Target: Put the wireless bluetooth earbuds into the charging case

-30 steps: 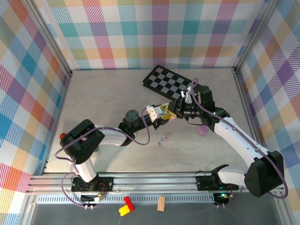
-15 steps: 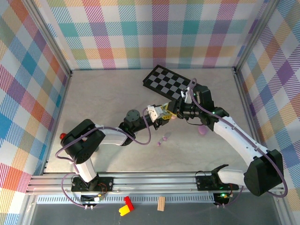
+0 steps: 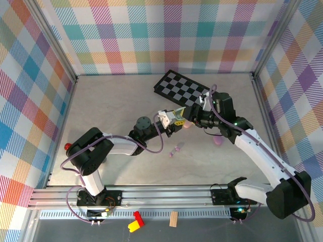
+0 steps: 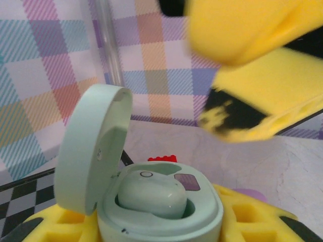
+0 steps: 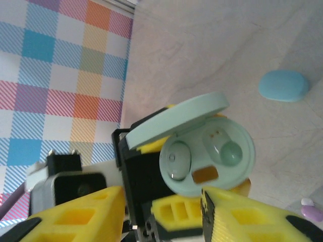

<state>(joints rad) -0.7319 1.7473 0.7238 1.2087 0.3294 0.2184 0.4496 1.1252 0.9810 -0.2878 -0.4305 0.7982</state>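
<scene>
Gripping: left gripper [image 3: 174, 118] clamped on the base of the mint charging case [image 4: 151, 229], raised off the table [image 3: 111, 111], apparently to offer its open inside to the other arm.
Lid [image 4: 91, 146]: hinged up toward 10 o'clock of the case body in the left wrist view, clear of anything coming down from above.
Seated earbud [image 4: 151, 194]: mint, nestled in one socket, looking fully down.
Empty socket [image 5: 225, 151]: bare at 3 o'clock of the seated bud in the right wrist view, so half the job judged undone.
Right gripper [image 3: 187, 122]: just beside the case at 3 o'clock in the top view, jaws parted, nothing between them, free to fetch.
Loose buds: purple earbuds [image 3: 175, 149] on the table at 6 o'clock of the case; match with mint doubtful.
Spare cases: blue case [image 5: 284, 85] closed at 1 o'clock in the right wrist view; pink-purple case [image 3: 218, 141] at 4 o'clock in the top view.
</scene>
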